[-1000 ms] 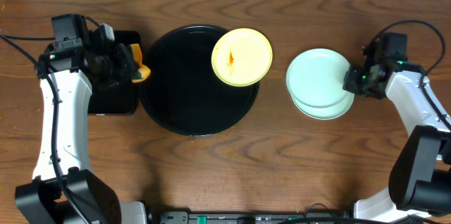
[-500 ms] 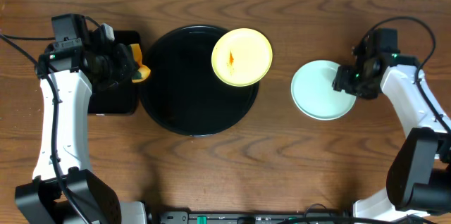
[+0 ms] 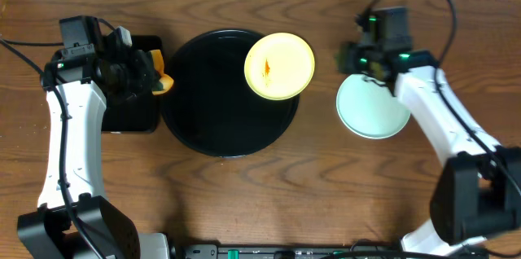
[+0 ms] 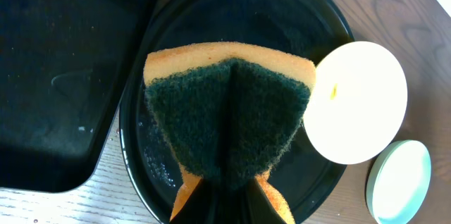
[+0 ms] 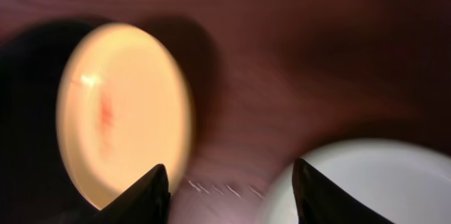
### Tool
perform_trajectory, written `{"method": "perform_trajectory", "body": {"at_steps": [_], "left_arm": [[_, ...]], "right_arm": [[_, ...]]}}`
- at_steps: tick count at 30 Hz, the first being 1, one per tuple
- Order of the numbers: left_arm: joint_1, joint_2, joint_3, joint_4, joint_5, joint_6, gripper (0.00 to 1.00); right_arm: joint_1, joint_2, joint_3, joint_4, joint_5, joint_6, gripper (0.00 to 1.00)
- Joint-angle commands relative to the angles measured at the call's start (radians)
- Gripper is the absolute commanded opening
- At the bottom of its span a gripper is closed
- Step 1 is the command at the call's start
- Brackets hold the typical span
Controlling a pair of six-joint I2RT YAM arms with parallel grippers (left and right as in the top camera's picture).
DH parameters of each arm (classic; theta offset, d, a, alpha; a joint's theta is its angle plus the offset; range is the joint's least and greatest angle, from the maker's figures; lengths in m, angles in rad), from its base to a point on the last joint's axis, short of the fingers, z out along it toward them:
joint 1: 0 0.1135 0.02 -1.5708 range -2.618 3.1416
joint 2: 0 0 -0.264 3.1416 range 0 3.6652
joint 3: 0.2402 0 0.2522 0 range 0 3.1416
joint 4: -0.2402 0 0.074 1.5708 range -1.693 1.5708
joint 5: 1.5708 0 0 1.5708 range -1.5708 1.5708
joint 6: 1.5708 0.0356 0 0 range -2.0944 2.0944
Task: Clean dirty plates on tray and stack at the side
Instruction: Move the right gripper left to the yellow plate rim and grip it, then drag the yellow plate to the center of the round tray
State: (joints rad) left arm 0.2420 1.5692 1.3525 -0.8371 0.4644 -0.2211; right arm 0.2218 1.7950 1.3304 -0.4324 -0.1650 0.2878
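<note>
Sauce streaks the yellow plate (image 3: 279,65), which sits at the right edge of the round black tray (image 3: 203,125); a blue-green plate (image 3: 373,112) lies just beside it on the table (image 3: 260,202). The right gripper (image 5: 231,197) hangs between them, fingers apart and empty. The left gripper (image 3: 153,80) pinches a folded sponge (image 4: 229,118).

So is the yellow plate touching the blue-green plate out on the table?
Apart. The overhead view shows a strip of bare table between the yellow plate and the blue-green plate.
</note>
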Motion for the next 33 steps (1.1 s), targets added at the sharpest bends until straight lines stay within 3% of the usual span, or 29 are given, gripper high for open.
{"method": "perform_trajectory", "body": {"at_steps": [1,6,12,14,19,30,31,33], "left_arm": [[0.003,0.002,-0.007,0.001,-0.005,-0.001,0.08],[0.003,0.002,-0.007,0.0,-0.005,-0.001,0.08],[0.003,0.002,-0.007,0.0,-0.005,-0.001,0.08],[0.003,0.002,-0.007,0.0,-0.005,-0.001,0.08],[0.003,0.002,-0.007,0.005,-0.005,-0.001,0.08],[0.003,0.002,-0.007,0.004,-0.005,-0.001,0.08],[0.003,0.002,-0.007,0.004,-0.005,-0.001,0.08],[0.003,0.002,-0.007,0.004,-0.005,-0.001,0.08]], "right_arm": [[0.048,0.122,0.051,0.022,0.031,0.085,0.56],[0.106,0.278,0.19,0.03,0.035,0.093,0.57],[0.13,0.348,0.24,0.063,0.143,0.113,0.58],[0.13,0.359,0.24,0.068,0.15,0.117,0.55],[0.13,0.368,0.234,0.069,0.13,0.118,0.36],[0.134,0.411,0.228,0.066,0.103,0.159,0.33],[0.134,0.414,0.228,0.066,0.099,0.161,0.26],[0.134,0.418,0.228,0.066,0.09,0.161,0.02]]}}
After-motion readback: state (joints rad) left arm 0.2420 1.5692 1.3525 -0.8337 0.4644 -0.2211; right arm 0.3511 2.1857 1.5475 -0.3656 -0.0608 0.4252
